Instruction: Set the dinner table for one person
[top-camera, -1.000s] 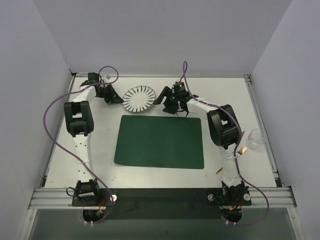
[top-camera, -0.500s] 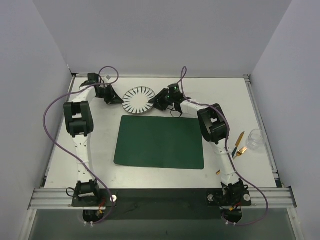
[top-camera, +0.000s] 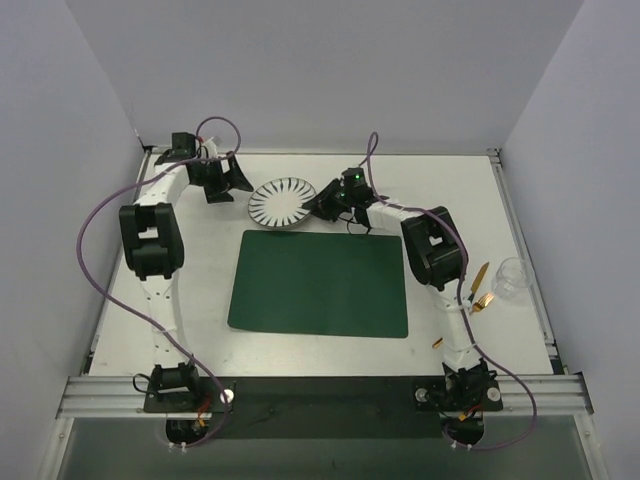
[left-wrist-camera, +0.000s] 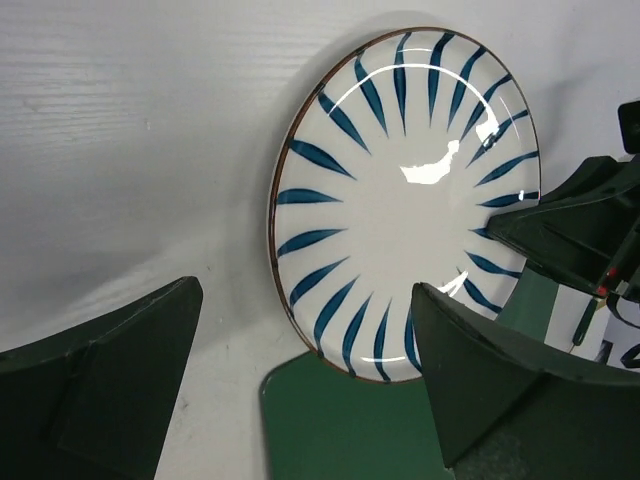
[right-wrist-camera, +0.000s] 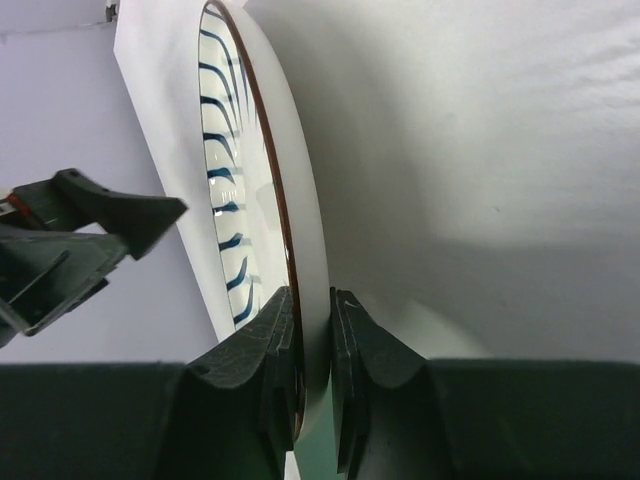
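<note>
A white plate with blue radial stripes (top-camera: 281, 201) is at the back of the dinner table (top-camera: 200, 285), just beyond the dark green placemat (top-camera: 320, 283). My right gripper (top-camera: 320, 206) is shut on the plate's right rim; in the right wrist view its pads (right-wrist-camera: 275, 335) pinch the thick white rim (right-wrist-camera: 313, 300). My left gripper (top-camera: 226, 178) hangs open to the plate's left, apart from it. In the left wrist view its gripper (left-wrist-camera: 308, 300) has nothing between the fingers, with the plate (left-wrist-camera: 405, 190) beyond them, overlapping the placemat's corner (left-wrist-camera: 340, 420).
A clear glass (top-camera: 511, 277) stands near the right edge of the table. Gold cutlery (top-camera: 480, 292) lies beside the right arm, and another gold piece (top-camera: 438, 342) lies nearer its base. Metal rails frame the table, with walls on three sides.
The right gripper has moved left and shut on the plate's right rim. The left gripper has opened and pulled back from the plate's left side.
</note>
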